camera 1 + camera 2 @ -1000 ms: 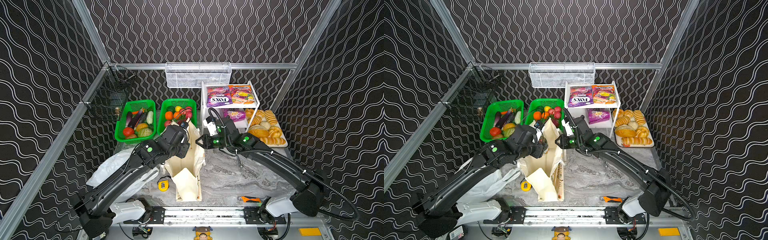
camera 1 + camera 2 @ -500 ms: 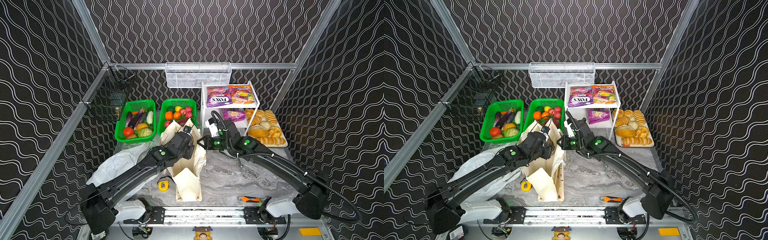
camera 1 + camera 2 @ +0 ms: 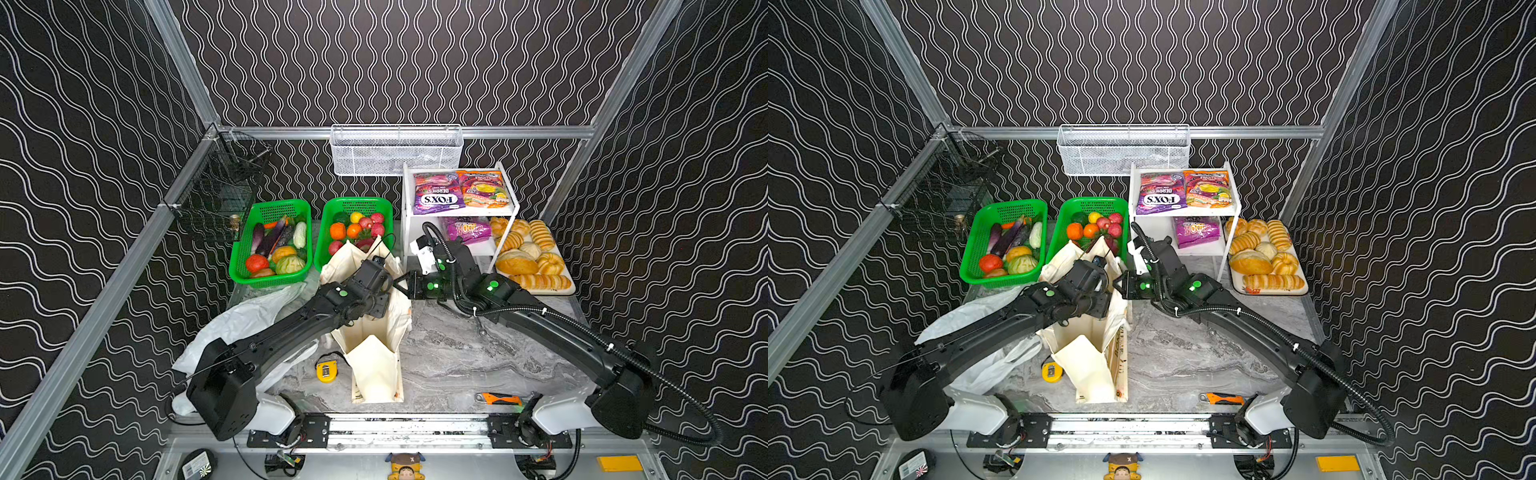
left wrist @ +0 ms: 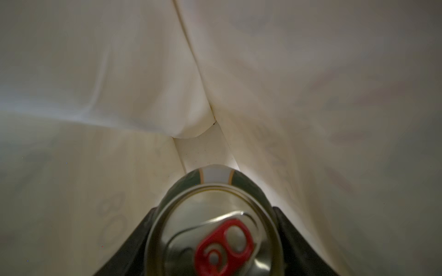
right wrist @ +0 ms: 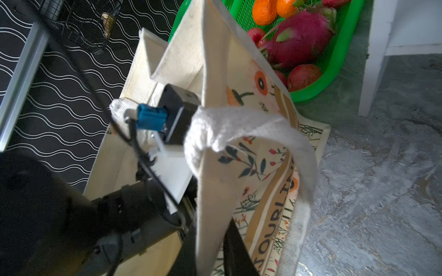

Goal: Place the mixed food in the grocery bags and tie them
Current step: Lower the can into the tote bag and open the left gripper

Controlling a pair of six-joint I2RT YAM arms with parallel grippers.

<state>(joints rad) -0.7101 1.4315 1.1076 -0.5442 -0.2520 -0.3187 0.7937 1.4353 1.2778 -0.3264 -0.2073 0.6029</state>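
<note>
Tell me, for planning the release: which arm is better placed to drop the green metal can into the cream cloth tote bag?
Left. The left gripper holds the green metal can inside the cream cloth tote bag; the right gripper is pinching the bag's rim, holding it open.

We see a yellow tape measure [image 3: 327,371] on the worktop [image 3: 457,353], plus probably an orange box cutter [image 3: 498,399], well apart.

top views bright, sharp, left wrist view dim — can [image 4: 215,227] still clear
</note>
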